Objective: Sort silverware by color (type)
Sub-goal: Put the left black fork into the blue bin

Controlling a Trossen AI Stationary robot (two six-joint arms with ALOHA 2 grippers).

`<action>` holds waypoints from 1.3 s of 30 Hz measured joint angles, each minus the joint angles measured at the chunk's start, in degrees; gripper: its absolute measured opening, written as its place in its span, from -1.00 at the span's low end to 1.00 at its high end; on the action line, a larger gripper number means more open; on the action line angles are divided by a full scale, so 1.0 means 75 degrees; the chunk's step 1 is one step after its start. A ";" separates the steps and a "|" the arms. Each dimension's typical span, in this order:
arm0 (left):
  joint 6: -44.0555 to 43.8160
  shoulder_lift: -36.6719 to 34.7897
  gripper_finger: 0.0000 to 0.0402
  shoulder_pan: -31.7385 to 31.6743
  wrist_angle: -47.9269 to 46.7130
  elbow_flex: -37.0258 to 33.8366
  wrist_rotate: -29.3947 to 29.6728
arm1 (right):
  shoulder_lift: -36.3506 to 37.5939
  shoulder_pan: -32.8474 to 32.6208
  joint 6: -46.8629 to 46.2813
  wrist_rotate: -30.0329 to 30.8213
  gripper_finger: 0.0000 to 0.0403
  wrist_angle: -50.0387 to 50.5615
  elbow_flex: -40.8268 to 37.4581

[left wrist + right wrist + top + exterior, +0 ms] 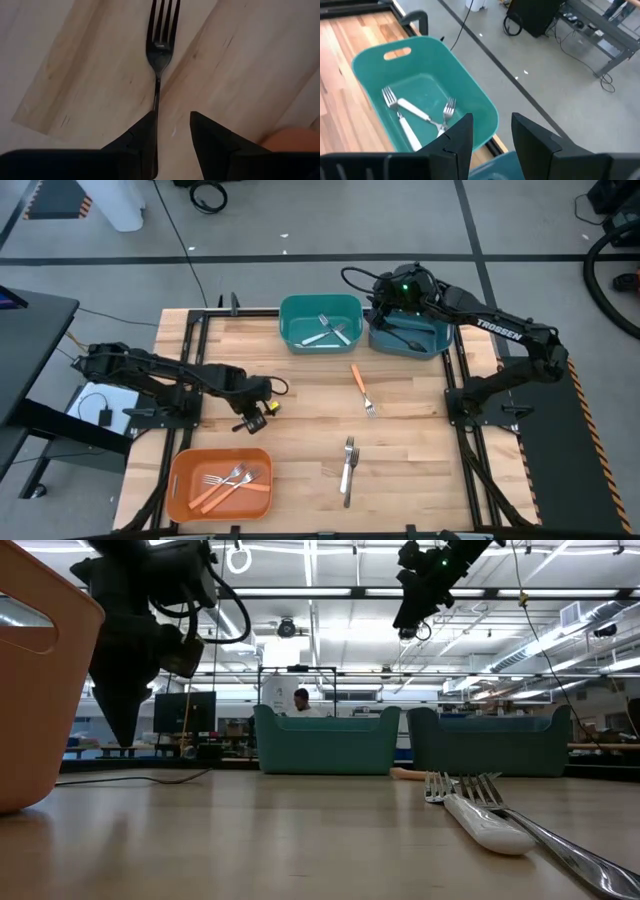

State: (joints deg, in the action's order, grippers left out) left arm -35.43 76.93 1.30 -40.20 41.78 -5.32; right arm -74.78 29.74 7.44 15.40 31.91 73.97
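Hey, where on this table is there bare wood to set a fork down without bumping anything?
Bare wood lies between the teal bin and the left gripper, and right of the orange-handled fork. Between the orange bin and the two forks is free too. The far edge by the blue-grey bin is crowded.

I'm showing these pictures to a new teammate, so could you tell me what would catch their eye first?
Probably the three bins: an orange bin at the near left holding orange forks, and a teal bin with white forks beside a blue bin at the far edge. Four forks still lie loose mid-table, an orange fork, a white one, a metal one and a black one. The right gripper hovers open between the far bins.
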 joint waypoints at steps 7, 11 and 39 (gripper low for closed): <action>0.0131 0.0194 -0.37 -0.0002 0.0078 -0.0026 0.0164 | 0.0000 0.0000 0.0001 0.0002 -0.30 0.0104 0.0000; 0.0211 0.0738 -0.37 -0.0005 0.0305 -0.0023 0.0175 | 0.0000 0.0000 0.0003 0.0000 -0.30 0.0116 0.0000; 0.1152 0.1298 -0.95 -0.0139 0.0043 0.0511 0.0436 | -0.0006 0.0005 0.0010 0.0000 -0.30 0.0226 -0.0003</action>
State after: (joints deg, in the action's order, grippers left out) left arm -26.79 86.66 0.25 -39.88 45.61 -2.05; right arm -74.83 29.78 7.52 15.40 33.61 73.95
